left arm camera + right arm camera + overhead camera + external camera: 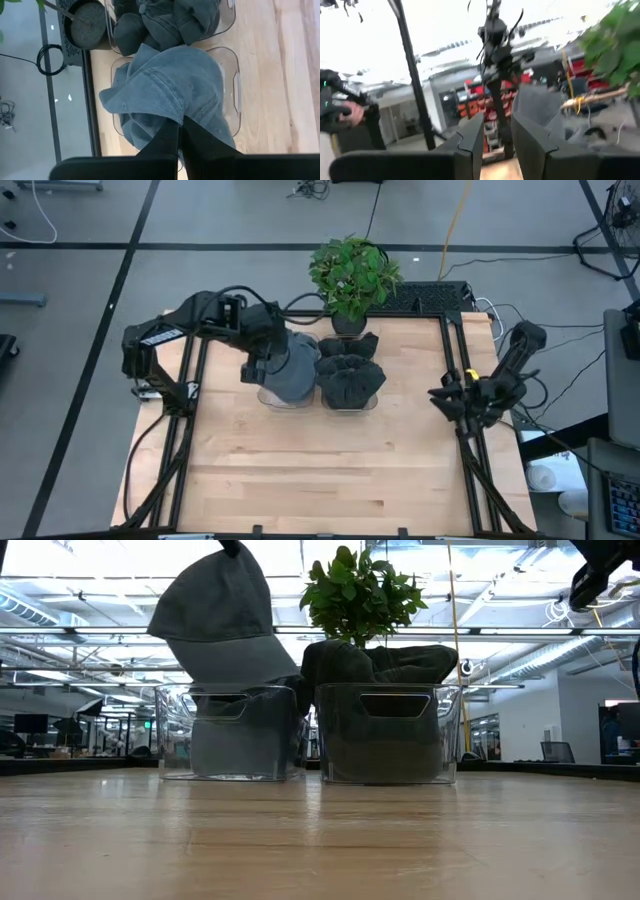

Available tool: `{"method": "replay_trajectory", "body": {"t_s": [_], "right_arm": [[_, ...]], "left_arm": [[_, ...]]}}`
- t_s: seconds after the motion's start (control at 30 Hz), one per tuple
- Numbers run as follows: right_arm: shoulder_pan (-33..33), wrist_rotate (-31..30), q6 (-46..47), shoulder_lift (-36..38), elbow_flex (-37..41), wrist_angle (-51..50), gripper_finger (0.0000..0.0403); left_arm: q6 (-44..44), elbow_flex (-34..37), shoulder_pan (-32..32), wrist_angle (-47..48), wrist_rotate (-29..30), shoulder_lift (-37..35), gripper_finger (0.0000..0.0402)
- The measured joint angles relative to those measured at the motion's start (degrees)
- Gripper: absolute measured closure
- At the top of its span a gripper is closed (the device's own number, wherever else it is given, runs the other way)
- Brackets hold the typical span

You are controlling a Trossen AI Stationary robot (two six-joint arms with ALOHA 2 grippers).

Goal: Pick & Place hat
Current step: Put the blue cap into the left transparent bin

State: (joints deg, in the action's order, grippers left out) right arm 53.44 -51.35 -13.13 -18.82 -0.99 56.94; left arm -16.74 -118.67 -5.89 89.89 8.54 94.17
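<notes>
Left claw (pixel 179 131) is clamped tight on a grey hat (pixel 170 90), pinching a fold of its fabric right at the fingertips. The hat hangs from the claw directly above a clear bin (pixel 230 732), its lower edge dipping down to that bin's rim in the low view. Just beside the claw, on the side toward the other arm, sits a second clear bin (pixel 388 733), piled with dark hats (pixel 350 375) heaped above its rim. Beyond that second bin from the claw stands a potted plant (pixel 350 275) at the far edge of the tabletop (pixel 320 470).

Over on the other side, the right claw (pixel 447 398) waits well apart from both bins, raised near the tabletop's right edge, its fingers (pixel 470 145) standing a narrow gap apart with nothing between them.

No brand, label or writing can be read on the hats or the bins.
</notes>
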Motion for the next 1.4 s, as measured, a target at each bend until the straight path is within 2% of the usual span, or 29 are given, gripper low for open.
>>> {"method": "replay_trajectory", "body": {"t_s": [0.27, 0.33, 0.4, 0.53, 0.63, 0.67, 0.77, 0.83, 0.9, 0.97, 1.03, 1.07, 1.13, 1.2, 1.4], "right_arm": [[3.7, -1.5, -11.8, 13.3, 0.1, -3.8, 0.0314], [5.2, -3.7, -13.3, 15.9, 0.1, -4.8, 0.0314], [7.5, -7.5, -15.9, 18.7, -0.1, -5.8, 0.0314], [13.6, -21.7, -27.9, 18.5, -1.0, -3.1, 0.0314], [16.8, -31.3, -36.5, 18.5, -1.1, 1.7, 0.0314], [17.3, -32.4, -37.2, 18.6, -1.1, 4.0, 0.0314], [17.6, -33.3, -37.8, 18.5, -1.1, 6.7, 0.0314], [17.5, -34.3, -32.8, 18.5, -1.1, 6.0, 0.0314], [17.5, -33.8, -26.2, 18.1, -1.0, 0.5, 0.0314], [17.4, -29.9, -19.7, 16.6, -1.0, -8.9, 0.0314], [16.2, -25.2, -13.9, 13.9, -1.4, -16.2, 0.0314], [15.0, -25.8, -11.1, 12.0, -1.8, -18.0, 0.0314], [11.6, -31.3, -8.9, 8.1, -2.8, -18.1, 0.0314], [7.2, -33.1, -12.2, 5.0, -3.8, -17.4, 0.0314], [-8.4, -26.4, -28.6, 1.5, -5.6, -6.2, 0.0314]], "left_arm": [[0.1, 0.0, 0.0, -0.1, 0.4, 0.0, 0.0398], [-0.1, 0.0, -0.2, -0.2, 0.4, 0.0, 0.0398], [-0.7, 0.0, -0.3, -0.3, 0.4, 0.0, 0.0398], [-0.7, 0.0, -0.5, -0.9, 0.4, 0.0, 0.0398], [-0.8, 0.0, -0.5, -1.0, 0.0, 0.0, 0.0398], [-0.8, 0.0, -0.5, -1.0, -0.5, 0.0, 0.0398], [-1.1, 0.0, -0.5, -1.0, -1.5, 0.0, 0.0398], [-1.2, 0.0, -0.5, -1.0, -1.6, 0.0, 0.0398], [-1.3, 0.0, -0.5, -1.1, -1.6, 0.0, 0.0398], [-1.3, 0.0, -0.5, -1.1, -2.4, 0.0, 0.0398], [-1.3, 0.0, -0.5, -1.3, -3.1, 0.0, 0.0398], [-1.3, 0.0, -0.5, -1.5, -3.4, 0.0, 0.0398], [-1.7, 0.0, -0.5, -1.6, -3.6, 0.0, 0.0398], [-2.3, 0.0, -0.5, -1.6, -3.6, 0.0, 0.0398], [-3.1, 0.0, -0.5, -1.6, -3.6, 0.0, 0.0398]]}}
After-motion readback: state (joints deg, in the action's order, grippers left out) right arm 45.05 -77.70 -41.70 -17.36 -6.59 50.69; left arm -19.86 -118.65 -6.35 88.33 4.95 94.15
